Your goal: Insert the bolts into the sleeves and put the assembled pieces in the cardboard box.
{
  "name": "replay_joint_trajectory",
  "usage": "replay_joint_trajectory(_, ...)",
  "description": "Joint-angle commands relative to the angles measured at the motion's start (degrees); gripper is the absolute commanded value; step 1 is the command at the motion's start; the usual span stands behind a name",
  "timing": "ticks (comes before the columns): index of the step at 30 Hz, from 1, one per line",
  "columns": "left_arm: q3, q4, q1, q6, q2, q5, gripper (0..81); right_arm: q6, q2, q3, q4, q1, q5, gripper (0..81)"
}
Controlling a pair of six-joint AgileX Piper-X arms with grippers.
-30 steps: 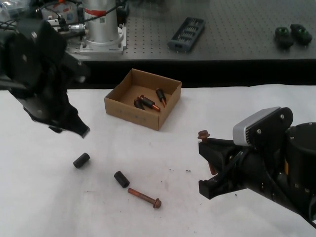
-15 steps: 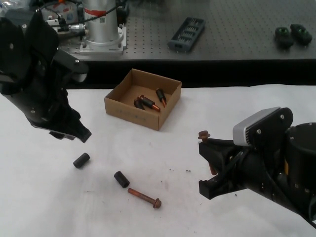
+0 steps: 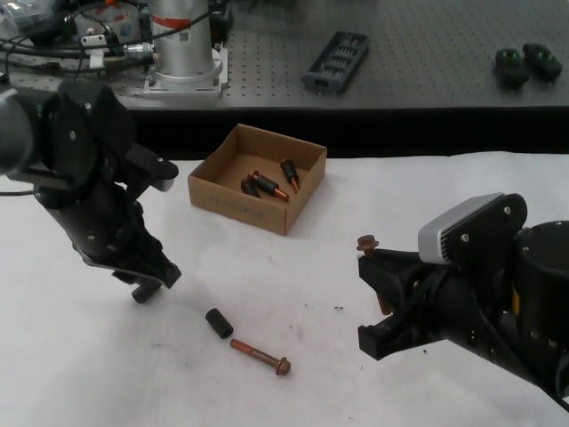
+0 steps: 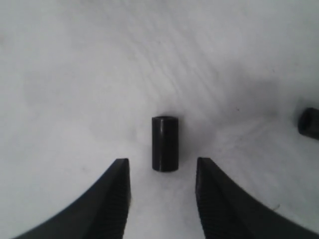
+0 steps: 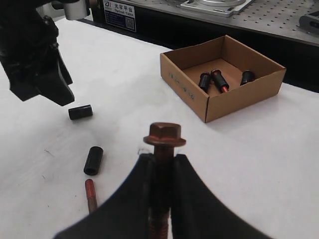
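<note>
A black sleeve (image 4: 165, 143) lies on the white sheet just ahead of my open left gripper (image 4: 162, 194), whose fingers stand either side of its near end. From above, the left gripper (image 3: 148, 277) hangs low over that sleeve (image 3: 140, 293). A second sleeve (image 3: 219, 323) and a loose copper bolt (image 3: 260, 356) lie further right. My right gripper (image 5: 162, 199) is shut on an upright copper bolt (image 5: 163, 144), hex head up, held above the sheet at the right (image 3: 368, 245). The cardboard box (image 3: 240, 209) holds three assembled pieces.
Behind the white sheet runs a dark perforated bench with a metal post base (image 3: 182, 55), a black ribbed tray (image 3: 336, 60) and two black parts (image 3: 529, 62). Bare sheet lies between the box and the right arm.
The left arm has come down and to the right, from above the sheet's left side to right over the left sleeve. The right arm and its bolt have kept still.
</note>
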Motion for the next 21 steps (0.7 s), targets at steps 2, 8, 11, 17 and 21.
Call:
replay_joint_trajectory(2,-0.34,-3.48,0.27,-1.31,2.86,0.08,31.8,-0.14,-0.71,-0.28,-1.35,0.08,0.95,6.4)
replay_joint_trajectory(8,-0.34,-5.42,0.27,-1.14,5.74,0.34,31.8,-0.13,-0.71,-0.28,-1.49,0.08,0.95,6.4)
replay_joint_trajectory(11,-0.34,-5.57,0.27,-1.14,6.88,0.96,31.8,-0.13,-0.71,-0.28,-1.58,0.08,0.95,6.4)
replay_joint_trajectory(17,-0.34,-5.42,0.27,-1.14,8.17,0.96,31.8,-0.13,-0.71,-0.28,-1.65,0.08,0.95,6.4)
replay_joint_trajectory(21,-0.34,-5.17,0.27,-1.14,8.3,0.96,31.7,-0.13,-0.71,-0.28,-1.65,0.08,0.95,6.4)
